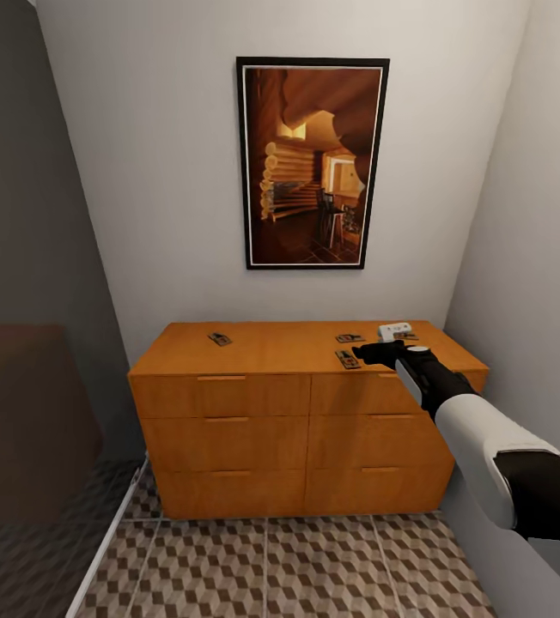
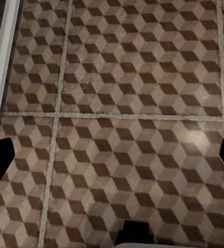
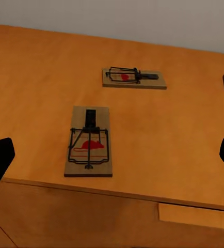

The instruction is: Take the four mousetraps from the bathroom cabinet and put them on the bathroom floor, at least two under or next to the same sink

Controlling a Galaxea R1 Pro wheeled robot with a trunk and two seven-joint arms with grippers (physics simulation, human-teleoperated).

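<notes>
Flat brown wooden mousetraps with dark wire — four: [image 1: 220,339], [image 1: 349,338], [image 1: 347,359], [image 1: 406,336]. Orange-brown wooden cabinet [image 1: 228,433] — one, six drawers. Framed picture of a log interior [image 1: 312,163] — one.

Cabinet [image 1: 297,429] ahead of me against the back wall, framed picture [image 1: 313,163] above it, one mousetrap [image 1: 220,339] top left, three mousetraps [image 1: 347,359] right near my right gripper [image 1: 368,352], bathroom floor [image 1: 314,566] in front.
</notes>
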